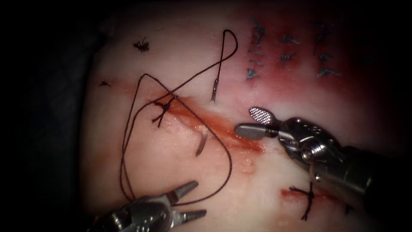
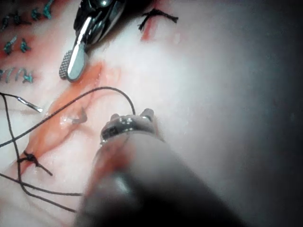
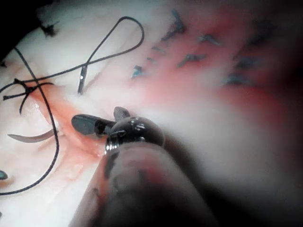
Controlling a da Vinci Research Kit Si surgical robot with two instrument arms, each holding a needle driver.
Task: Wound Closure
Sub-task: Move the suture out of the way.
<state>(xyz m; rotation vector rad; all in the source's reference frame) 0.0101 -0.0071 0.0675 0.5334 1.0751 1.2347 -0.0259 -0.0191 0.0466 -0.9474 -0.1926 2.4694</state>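
Both tools stand with jaws apart and hold nothing. Left tool [image 1: 189,201] sits at the lower centre of the endoscope frame, its tips pointing right over the tissue [image 1: 171,159], with the thread [image 1: 223,172] passing just beside its upper jaw. Right tool [image 1: 253,122] enters from the right, one jaw raised with its ridged face showing, the other lying level at the right end of the cut [image 1: 206,120].

Needle [image 1: 201,144] is in the tissue: its pointed end emerges on the left side of the cut, at frame centre, while its swaged end [image 1: 214,90] shows on the right side, above the cut. Middle of the curve is buried.

Thread runs from the swaged end in a tall loop toward the upper centre, then sweeps in wide coils across the left of the frame. One knot [image 1: 162,107] sits at the cut's upper left end. Red fluid [image 1: 240,139] lines the cut. Blue marks [image 1: 287,51] occupy the upper right.
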